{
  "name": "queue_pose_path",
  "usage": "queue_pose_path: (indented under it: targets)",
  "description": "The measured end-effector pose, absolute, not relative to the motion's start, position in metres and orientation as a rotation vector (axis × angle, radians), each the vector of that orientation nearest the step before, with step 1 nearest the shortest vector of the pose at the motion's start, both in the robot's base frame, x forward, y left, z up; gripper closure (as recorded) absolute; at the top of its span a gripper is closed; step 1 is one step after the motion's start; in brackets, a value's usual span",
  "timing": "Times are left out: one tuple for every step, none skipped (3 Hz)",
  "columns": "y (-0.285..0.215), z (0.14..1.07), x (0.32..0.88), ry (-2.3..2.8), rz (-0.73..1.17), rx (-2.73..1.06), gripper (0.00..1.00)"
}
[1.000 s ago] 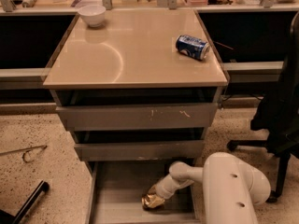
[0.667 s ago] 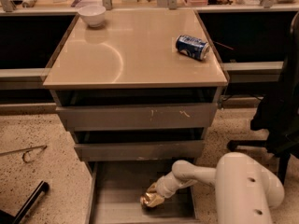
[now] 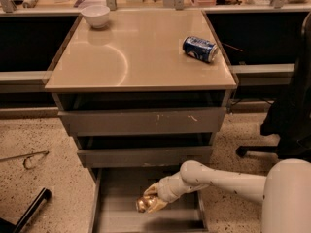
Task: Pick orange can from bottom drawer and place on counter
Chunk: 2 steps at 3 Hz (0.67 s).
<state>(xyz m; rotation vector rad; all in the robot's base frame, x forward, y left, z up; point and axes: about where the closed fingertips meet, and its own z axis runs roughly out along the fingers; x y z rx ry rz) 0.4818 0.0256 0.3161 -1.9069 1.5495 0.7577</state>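
Leftmost, a white bowl sat at the back-left corner of the counter. Below the counter's front edge, two grey drawer fronts stood partly pulled out, one above the other. Beneath them the bottom drawer was open, with its plain floor showing along its left side.

The orange can was over the drawer floor, about midway between the drawer's left and right walls and nearer its front edge. The gripper reached it from the right and was pinched on it, one finger above and one below. The can protruded to the left of the fingertips.

Against the frame 0.7 s ago, can and gripper together had shifted slightly left and a little up. The large white arm body had drawn back towards the right edge of the view.

Further right, a blue and white can lay on its side near the counter's right edge, towards the back. A black chair stood on the floor beyond the counter's right edge.
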Motion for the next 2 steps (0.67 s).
queue_pose_path:
  targets:
    - [0.026,0.324,0.482,1.538,0.756,-1.899,1.0]
    - [0.028,0.377,0.486,1.48,0.705,-1.864,1.0]
